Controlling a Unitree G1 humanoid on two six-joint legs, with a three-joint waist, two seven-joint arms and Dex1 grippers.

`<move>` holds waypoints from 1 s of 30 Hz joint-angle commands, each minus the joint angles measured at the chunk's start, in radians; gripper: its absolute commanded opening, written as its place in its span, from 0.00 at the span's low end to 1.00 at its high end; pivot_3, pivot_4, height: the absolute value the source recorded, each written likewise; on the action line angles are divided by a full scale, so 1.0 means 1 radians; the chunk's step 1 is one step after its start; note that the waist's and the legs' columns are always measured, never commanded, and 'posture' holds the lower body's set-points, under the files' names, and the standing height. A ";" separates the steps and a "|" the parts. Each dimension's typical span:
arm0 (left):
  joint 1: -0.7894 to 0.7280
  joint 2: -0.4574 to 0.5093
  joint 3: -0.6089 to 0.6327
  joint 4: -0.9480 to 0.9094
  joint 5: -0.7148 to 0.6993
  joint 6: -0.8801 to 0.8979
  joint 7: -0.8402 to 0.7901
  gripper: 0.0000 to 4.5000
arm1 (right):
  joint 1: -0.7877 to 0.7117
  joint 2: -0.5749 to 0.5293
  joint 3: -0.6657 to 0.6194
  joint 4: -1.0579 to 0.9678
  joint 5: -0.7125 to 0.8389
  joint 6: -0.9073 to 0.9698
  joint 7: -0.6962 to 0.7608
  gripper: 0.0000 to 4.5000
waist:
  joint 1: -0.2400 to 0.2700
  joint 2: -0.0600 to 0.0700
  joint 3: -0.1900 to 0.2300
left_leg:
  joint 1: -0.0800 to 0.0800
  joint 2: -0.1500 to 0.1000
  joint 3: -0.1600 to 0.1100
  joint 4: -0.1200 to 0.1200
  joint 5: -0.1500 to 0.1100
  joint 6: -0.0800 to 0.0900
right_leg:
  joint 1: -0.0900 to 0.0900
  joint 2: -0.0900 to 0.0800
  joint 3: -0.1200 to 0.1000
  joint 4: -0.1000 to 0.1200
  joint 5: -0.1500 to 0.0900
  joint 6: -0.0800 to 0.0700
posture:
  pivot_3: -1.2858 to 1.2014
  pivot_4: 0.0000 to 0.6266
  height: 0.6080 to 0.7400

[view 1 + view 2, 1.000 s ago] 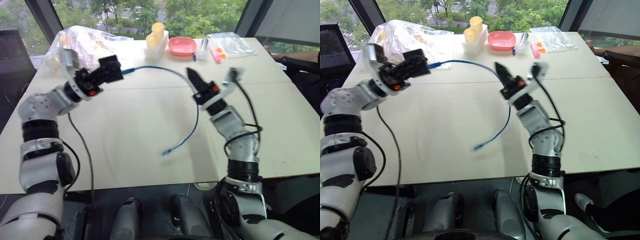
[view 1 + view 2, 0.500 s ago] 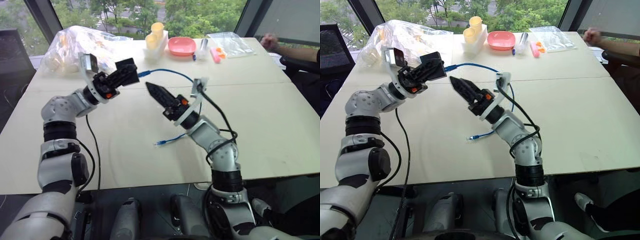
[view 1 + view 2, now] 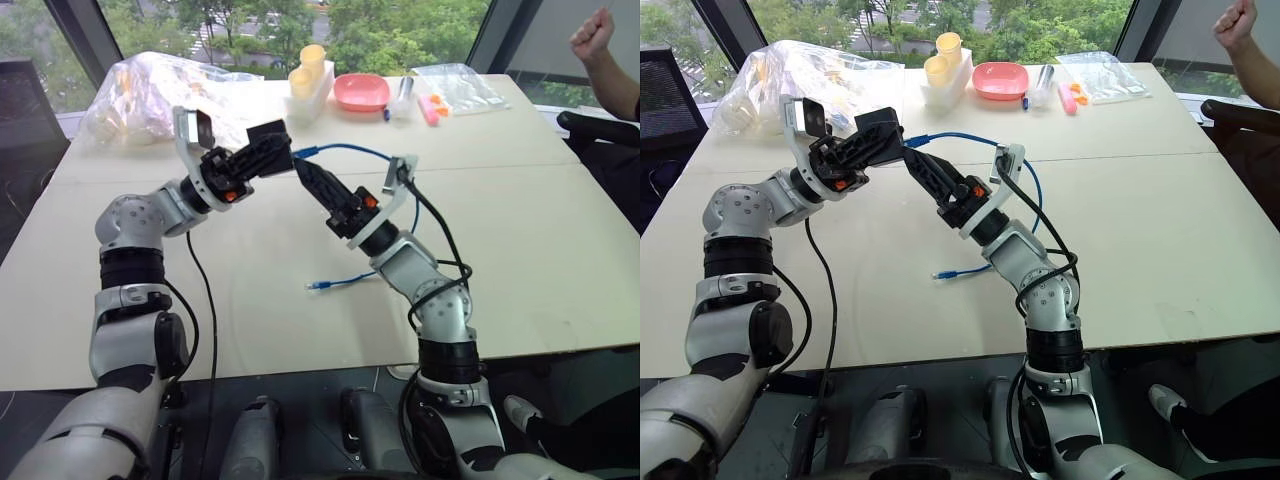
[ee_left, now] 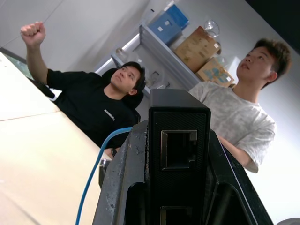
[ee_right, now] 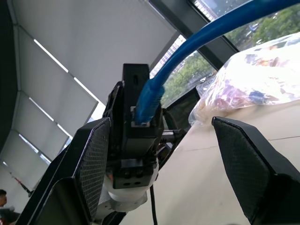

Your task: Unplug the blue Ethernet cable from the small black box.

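Clamping small black box (image 3: 268,143) in left gripper (image 3: 262,152), blue Ethernet cable (image 3: 345,152) plugged; right gripper (image 5: 164,159) spread wide at 4 o'clock.

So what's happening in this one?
A two-armed robot is working on unplugging a blue cable from a small black box. The left end effector is shut on the box and holds it up above the table. The cable is plugged into the box, its free end lying on the table. The right end effector is open, with a finger on each side of the plug, not yet closed on it. Two people are off to the table's right side.
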 commanded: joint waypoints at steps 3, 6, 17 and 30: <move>0.005 0.002 0.015 -0.054 -0.040 0.013 0.006 0.12 | -0.029 0.021 -0.002 -0.008 0.007 -0.022 0.005 0.80 | -0.001 0.000 0.000 | 0.000 0.000 0.000 0.000 0.000 0.000 | 0.000 0.000 0.000 0.000 0.000 0.000 | 0.52 0.24 1.00; 0.014 -0.002 0.012 -0.065 -0.048 0.018 0.013 0.12 | -0.029 0.025 0.000 -0.004 0.004 -0.023 0.007 0.80 | 0.000 0.000 0.000 | 0.000 0.000 0.000 0.000 0.000 0.000 | 0.000 0.000 0.000 0.000 0.000 0.000 | 0.52 0.24 1.00; 0.018 -0.011 0.010 -0.074 -0.055 0.025 0.021 0.12 | -0.035 0.032 0.008 0.011 -0.006 -0.026 0.014 0.80 | 0.000 0.000 0.000 | 0.000 0.000 0.000 0.000 0.000 0.000 | 0.000 0.000 0.000 0.000 0.000 0.000 | 0.52 0.24 1.00; 0.023 -0.020 0.007 -0.080 -0.054 0.029 0.024 0.12 | -0.039 0.036 0.009 0.015 -0.010 -0.024 0.021 0.49 | 0.000 0.000 0.000 | 0.000 0.000 0.000 0.000 0.000 0.000 | 0.000 0.000 0.000 0.000 0.000 0.000 | 0.52 0.24 1.00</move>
